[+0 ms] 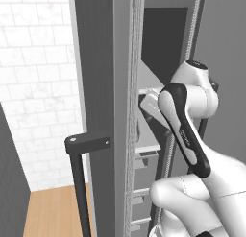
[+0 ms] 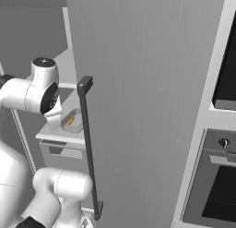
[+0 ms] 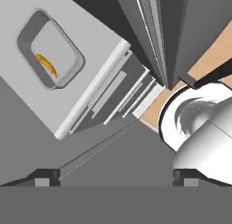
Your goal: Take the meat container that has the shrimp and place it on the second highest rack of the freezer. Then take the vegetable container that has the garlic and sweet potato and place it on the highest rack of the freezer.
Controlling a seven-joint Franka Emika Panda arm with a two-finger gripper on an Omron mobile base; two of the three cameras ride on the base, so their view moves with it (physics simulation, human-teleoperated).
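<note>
The meat container (image 3: 59,39), a grey rounded tray, lies flat on a pale grey rack (image 3: 93,44) inside the freezer (image 1: 158,49). The small orange shrimp (image 3: 46,65) rests in it. My gripper (image 3: 115,177) is open, pulled back from the rack, with nothing between its fingertips (image 3: 45,177). The tray is apart from it, toward the upper left of the hand view. From the right base view the same container (image 2: 73,125) with the shrimp (image 2: 70,122) sits just beside my wrist. The vegetable container, garlic and sweet potato are out of view.
The thick freezer door (image 1: 103,87) stands open beside the arm, its black bar handle (image 2: 88,148) close to the elbow. Drawer fronts (image 3: 118,89) sit under the rack. A black-fronted wall oven (image 2: 221,176) is at the right. Wooden floor (image 1: 53,212) and tiled wall (image 1: 38,87) lie left.
</note>
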